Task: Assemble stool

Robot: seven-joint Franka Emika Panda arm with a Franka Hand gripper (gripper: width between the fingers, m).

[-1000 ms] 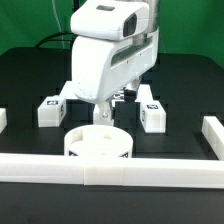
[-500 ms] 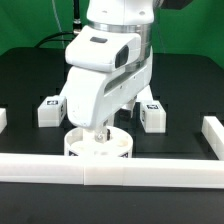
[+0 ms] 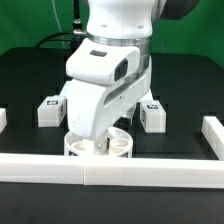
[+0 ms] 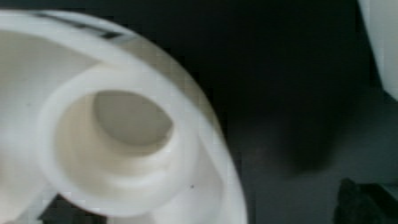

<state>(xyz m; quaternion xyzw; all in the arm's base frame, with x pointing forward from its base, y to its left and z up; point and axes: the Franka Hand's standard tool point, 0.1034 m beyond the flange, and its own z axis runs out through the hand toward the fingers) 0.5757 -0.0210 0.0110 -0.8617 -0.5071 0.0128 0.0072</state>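
Observation:
The white round stool seat lies on the black table just behind the front rail. My gripper has come down onto it from above. In the wrist view the seat fills the left half of the picture, with one round socket close up. Its rim runs between my two dark fingertips, which stand wide apart at either side of my gripper. The jaws are open and hold nothing. One white tagged leg lies at the exterior view's left, another at its right. A third leg is hidden.
A long white border rail runs along the front, touching or nearly touching the seat. Short rail ends stand at the exterior view's left and right. My arm's white body hides the table behind the seat.
My arm has come down steadily toward the seat; the fingers, above it a second ago, are now at its rim. The seat and legs have not moved.

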